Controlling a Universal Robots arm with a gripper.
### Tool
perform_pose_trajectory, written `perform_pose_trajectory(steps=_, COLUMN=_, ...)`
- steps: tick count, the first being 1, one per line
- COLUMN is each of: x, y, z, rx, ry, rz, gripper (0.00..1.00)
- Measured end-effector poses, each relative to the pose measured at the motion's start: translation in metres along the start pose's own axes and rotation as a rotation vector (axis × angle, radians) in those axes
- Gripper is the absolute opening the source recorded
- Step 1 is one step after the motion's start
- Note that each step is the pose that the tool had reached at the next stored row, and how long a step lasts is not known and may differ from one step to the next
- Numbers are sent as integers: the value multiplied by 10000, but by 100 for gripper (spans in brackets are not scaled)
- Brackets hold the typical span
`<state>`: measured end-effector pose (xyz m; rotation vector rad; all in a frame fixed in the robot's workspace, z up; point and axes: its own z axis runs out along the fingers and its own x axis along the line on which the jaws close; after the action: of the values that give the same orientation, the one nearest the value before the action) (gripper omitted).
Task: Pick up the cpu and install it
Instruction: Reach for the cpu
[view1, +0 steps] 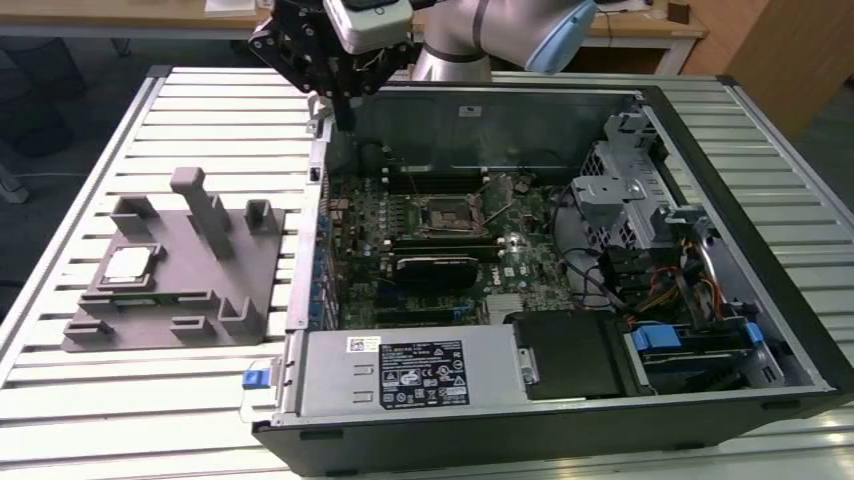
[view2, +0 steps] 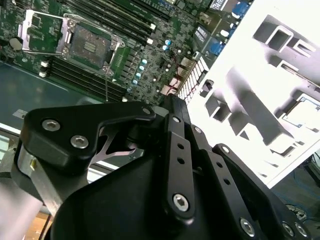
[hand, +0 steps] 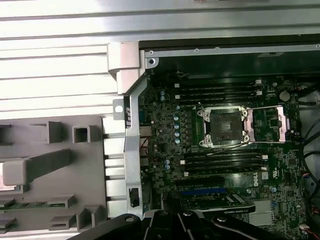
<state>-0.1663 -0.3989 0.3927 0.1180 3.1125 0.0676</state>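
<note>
in both wrist views the black linkage body of the gripper (view2: 172, 102) lies closest to the lens. its two sides converge to one tip; it is pressed together and pinches nothing. in the exterior view the gripper (view1: 343, 120) points straight down above the far corner of the open computer case (view1: 534, 420), on the exterior view's left, over the case wall. the grey arm (view1: 507, 35) rises behind it, beyond the case's far wall.

the cpu (view1: 127, 265) lies flat in a recess of the grey fixture block (view1: 174, 290), on the exterior view's left of the case and well apart from the gripper. the second wrist view shows the cpu (view2: 305, 112) in the same recess. the motherboard socket (view1: 447, 212) sits open inside the case, with its dark centre exposed.

case and fixture block stand side by side on a slatted metal table (view1: 80, 400). a wooden desk (view1: 641, 25) stands behind the table.
</note>
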Motion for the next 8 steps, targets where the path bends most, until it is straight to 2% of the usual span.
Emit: perform_pose_trajectory(steps=8, x=106, y=-8, z=2, rx=0, ry=0, rz=0, gripper=11)
